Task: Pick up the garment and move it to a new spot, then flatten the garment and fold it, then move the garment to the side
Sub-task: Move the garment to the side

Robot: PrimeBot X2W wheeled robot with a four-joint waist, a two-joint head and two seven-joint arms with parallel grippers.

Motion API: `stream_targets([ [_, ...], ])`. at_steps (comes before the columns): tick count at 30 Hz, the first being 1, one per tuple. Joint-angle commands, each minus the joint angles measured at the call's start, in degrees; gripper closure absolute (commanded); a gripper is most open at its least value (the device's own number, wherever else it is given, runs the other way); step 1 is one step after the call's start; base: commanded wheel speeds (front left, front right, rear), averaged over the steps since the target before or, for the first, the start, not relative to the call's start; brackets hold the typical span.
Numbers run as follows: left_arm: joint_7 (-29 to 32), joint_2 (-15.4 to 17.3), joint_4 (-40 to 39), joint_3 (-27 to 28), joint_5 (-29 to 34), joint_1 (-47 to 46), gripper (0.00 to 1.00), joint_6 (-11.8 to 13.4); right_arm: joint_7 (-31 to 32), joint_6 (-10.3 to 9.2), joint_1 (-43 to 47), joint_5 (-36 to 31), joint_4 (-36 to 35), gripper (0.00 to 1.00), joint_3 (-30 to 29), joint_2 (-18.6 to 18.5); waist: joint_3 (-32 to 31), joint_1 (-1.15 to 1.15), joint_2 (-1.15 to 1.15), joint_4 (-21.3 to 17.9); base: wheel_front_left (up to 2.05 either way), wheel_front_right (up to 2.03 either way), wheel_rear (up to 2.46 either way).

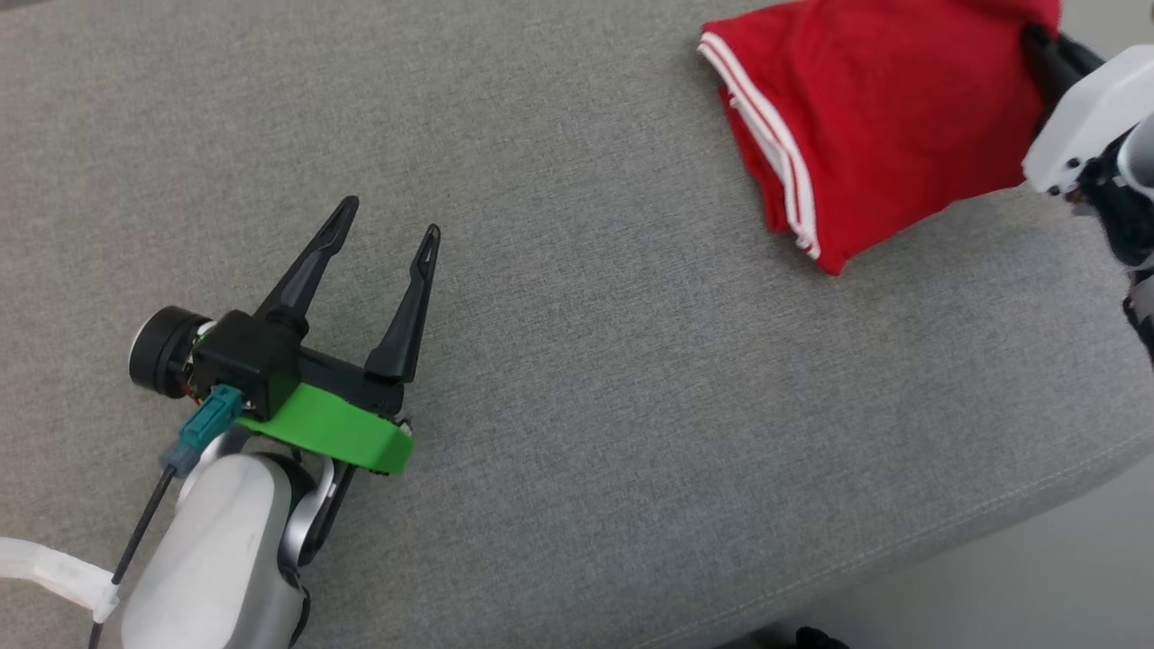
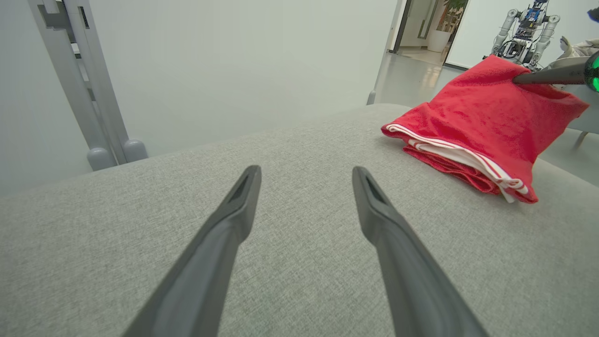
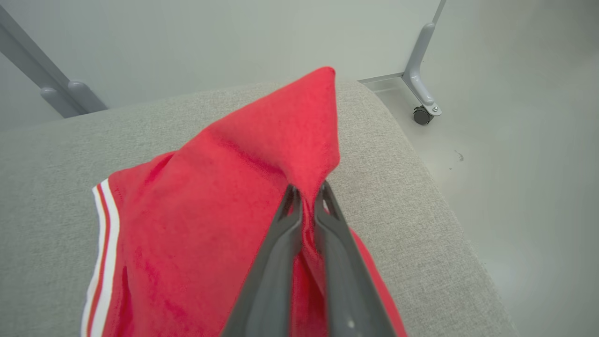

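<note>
Grey cushion (image 1: pixel 577 379); fold of red garment (image 3: pixel 224 196) inside right end effector (image 3: pixel 307 191)

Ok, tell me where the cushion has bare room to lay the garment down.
The widest bare stretch of grey cushion runs between the open left gripper and the red garment, down to the cushion's seamed edge. It is bare too ahead of the left gripper. It is crowded at the far right corner, where the right gripper pinches the garment.

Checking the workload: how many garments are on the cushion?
1. The red garment lies at the far right of the cushion, one corner pinched in the right hand. Its folds could hide another.
</note>
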Motion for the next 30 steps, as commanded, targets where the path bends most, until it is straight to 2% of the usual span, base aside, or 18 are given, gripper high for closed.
stream_targets([
  [1,0.2,0.52,-0.5,-0.04,0.42,-1.4,0.0,-0.13,-0.32,-0.02,-1.57,-0.02,0.89,1.0,-0.84,-1.45,4.94,0.0,0.0,2.55,0.0,0.0,0.0],
  [5,0.68,0.97,-1.5,-0.37,0.56,-2.42,0.0,0.0,0.02,-0.02,-3.86,-1.78,3.01,1.0,-1.45,-5.55,6.83,0.0,0.0,3.41,0.0,0.0,0.0],
  [8,0.85,1.31,-1.66,-0.33,0.55,-2.73,0.0,0.18,0.12,-0.02,-5.19,-2.65,5.07,1.0,-1.14,-7.06,7.96,0.0,0.0,3.79,0.0,0.0,0.0],
  [12,0.35,1.21,-1.01,-0.57,0.29,-3.28,0.0,0.24,-2.68,-0.02,-7.33,-5.95,9.41,1.0,-0.51,-8.45,8.26,0.0,0.0,4.48,0.0,0.0,0.0],
  [14,0.05,1.04,-0.64,-0.65,0.03,-3.32,0.0,0.23,-3.78,-0.02,-7.97,-7.98,11.46,0.83,-0.34,-8.67,7.81,0.0,0.0,4.88,0.0,0.0,0.0],
  [15,-0.25,0.95,-0.31,-0.61,-0.05,-3.16,0.0,0.31,-4.61,-0.02,-8.13,-8.8,12.44,0.51,-0.3,-8.35,7.26,0.0,0.0,5.07,0.0,0.0,0.0],
  [16,-0.4,0.93,-0.08,-0.52,-0.12,-2.94,0.0,0.45,-5.28,-0.02,-8.42,-9.22,13.08,0.0,-0.52,-7.98,6.86,0.0,0.0,5.15,0.0,0.0,0.0],
  [22,-2.06,0.31,2.16,-0.14,-1.09,-0.81,0.0,1.03,-10.27,-0.02,-8.36,-13.06,15.14,0.0,-0.32,-5.95,1.82,0.0,0.0,5.87,0.0,0.0,0.0],
  [30,-3.9,-0.29,4.19,2.27,-2.68,3.31,0.0,2.91,-17.81,-0.03,-2.55,-12.56,8.22,0.0,2.41,-3.6,-8.02,0.0,0.0,8.39,0.0,0.0,0.0],
])
